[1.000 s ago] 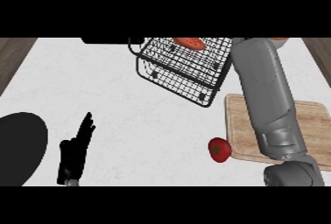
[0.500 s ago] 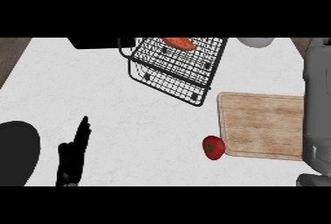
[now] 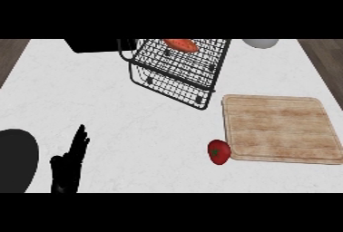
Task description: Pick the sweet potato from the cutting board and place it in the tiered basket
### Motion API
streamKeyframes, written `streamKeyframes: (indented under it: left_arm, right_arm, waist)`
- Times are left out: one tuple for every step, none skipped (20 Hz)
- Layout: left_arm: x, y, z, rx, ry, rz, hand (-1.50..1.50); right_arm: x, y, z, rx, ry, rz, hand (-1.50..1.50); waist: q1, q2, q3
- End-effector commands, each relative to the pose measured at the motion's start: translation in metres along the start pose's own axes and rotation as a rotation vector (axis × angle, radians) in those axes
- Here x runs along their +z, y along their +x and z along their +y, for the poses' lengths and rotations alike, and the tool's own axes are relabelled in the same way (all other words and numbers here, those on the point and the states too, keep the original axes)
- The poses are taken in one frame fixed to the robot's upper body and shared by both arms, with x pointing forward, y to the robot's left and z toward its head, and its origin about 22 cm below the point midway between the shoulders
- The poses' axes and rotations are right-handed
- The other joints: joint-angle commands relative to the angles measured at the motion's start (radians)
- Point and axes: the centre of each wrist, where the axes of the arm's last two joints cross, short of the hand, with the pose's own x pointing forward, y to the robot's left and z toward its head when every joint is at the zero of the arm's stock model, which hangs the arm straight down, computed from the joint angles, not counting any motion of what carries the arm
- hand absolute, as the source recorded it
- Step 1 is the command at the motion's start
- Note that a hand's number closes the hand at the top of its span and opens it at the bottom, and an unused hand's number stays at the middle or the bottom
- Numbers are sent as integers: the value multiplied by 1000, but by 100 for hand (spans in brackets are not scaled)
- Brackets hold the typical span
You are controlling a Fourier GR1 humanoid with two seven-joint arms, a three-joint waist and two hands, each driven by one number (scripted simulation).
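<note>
The sweet potato point(image 3: 181, 44) lies in the upper tier of the tiered basket point(image 3: 175, 72), an orange shape at the basket's far end, close to the top edge of the view. The basket is of black wire and stands tilted in the view, its lower tray reaching out toward the near side of the white marbled bench point(image 3: 100, 108). Just to the right of the basket's near corner, and apart from it, lies the wooden cutting board point(image 3: 278, 128), with nothing on it. A red tomato point(image 3: 219, 151) with a green stem rests on the bench touching or just beside the board's near left corner. Behind the basket on the left stands a dark boxy object point(image 3: 97, 45), cut off by the view's top edge, and at the far right a pale rounded object point(image 3: 260, 43) shows only in part. The left hand point(image 3: 69, 161) shows at the lower left, fingers straight and pointing up, holding nothing. Left of it a large black round shape point(image 3: 15, 161) is cut by the view's edge. The right hand does not appear in the view
</note>
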Motion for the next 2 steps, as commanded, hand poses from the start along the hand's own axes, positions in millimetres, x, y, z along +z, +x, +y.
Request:
streamKeyframes:
  left_arm:
    - [-4,8,-11,5,-2,12,0]
    - [-5,6,-3,-9,-4,-2,0]
  right_arm:
    - [23,-15,-72,13,53,-27,-150]
    - [22,-9,-89,9,60,-41,-150]
  waist:
    - [0,6,0]
    - [20,10,-1]
